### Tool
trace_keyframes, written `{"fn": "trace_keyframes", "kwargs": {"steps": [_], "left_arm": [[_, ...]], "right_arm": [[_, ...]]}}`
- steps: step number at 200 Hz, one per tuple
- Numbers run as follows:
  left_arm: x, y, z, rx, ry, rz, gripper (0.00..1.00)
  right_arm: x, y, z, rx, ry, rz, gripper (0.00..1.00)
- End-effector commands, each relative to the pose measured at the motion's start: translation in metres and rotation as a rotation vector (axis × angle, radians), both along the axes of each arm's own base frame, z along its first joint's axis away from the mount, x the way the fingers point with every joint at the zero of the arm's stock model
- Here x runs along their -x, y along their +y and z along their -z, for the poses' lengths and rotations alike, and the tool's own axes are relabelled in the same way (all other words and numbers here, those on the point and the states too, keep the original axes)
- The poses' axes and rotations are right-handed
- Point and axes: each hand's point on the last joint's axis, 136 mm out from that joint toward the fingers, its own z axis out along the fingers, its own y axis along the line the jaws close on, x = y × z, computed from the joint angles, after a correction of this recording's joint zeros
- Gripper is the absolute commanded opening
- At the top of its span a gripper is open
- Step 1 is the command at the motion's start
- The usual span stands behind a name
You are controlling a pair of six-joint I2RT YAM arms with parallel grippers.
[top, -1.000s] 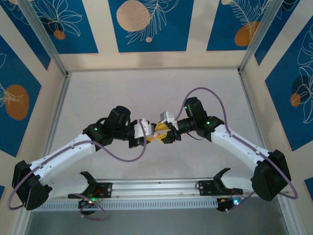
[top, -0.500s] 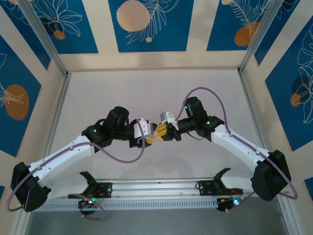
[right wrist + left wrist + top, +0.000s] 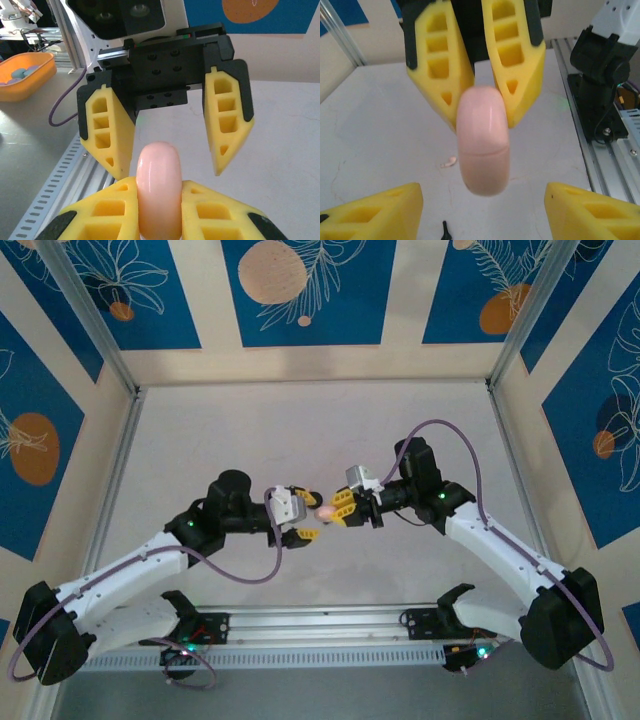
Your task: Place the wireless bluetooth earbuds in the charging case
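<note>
We see the right gripper clamped on the pink charging case, which it holds on edge above the table. The left gripper faces it with jaws spread wide. In the right wrist view its fingers stand at 10 and 2 o'clock of the case, apart from it. In the left wrist view a tiny black earbud lies on the table at 7 o'clock of the case.

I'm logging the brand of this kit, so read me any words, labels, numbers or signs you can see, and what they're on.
None can be read. The pink case is plain, the yellow pincer fingers bear no marks, and the blue wall panels carry only leaf and circle drawings, no lettering.
</note>
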Motion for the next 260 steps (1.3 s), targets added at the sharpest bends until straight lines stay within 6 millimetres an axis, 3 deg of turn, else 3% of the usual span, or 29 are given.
{"fn": "trace_keyframes", "kwargs": {"steps": [1, 46, 93, 110, 133, 159, 173, 191, 260], "left_arm": [[0.007, -0.006, -0.008, 0.051, 0.003, 0.044, 0.62], [0.009, -0.008, -0.008, 0.053, 0.023, 0.066, 0.48], [0.007, -0.008, -0.004, 0.035, 0.023, 0.058, 0.54], [0.009, -0.009, -0.003, 0.030, 0.034, 0.071, 0.45], [0.008, -0.011, -0.001, 0.023, 0.039, 0.075, 0.43], [0.007, -0.012, 0.002, 0.006, 0.048, 0.081, 0.33], [0.007, -0.013, -0.001, 0.012, 0.045, 0.082, 0.34], [0.007, -0.012, -0.004, 0.028, 0.033, 0.073, 0.43], [0.010, -0.010, -0.012, 0.052, 0.028, 0.080, 0.38]], "right_arm": [[0.008, 0.003, -0.004, -0.008, 0.039, -0.055, 0.17], [0.008, 0.008, -0.006, -0.008, 0.043, -0.076, 0.17], [0.007, 0.009, -0.009, -0.020, 0.038, -0.079, 0.17], [0.007, 0.009, -0.009, -0.023, 0.036, -0.080, 0.17], [0.006, 0.009, -0.008, -0.020, 0.037, -0.078, 0.18], [0.006, 0.009, -0.008, -0.020, 0.039, -0.076, 0.17], [0.006, 0.009, -0.007, -0.016, 0.040, -0.074, 0.17], [0.006, 0.009, -0.006, -0.012, 0.039, -0.072, 0.17], [0.006, 0.009, -0.002, -0.002, 0.048, -0.068, 0.18]]}}
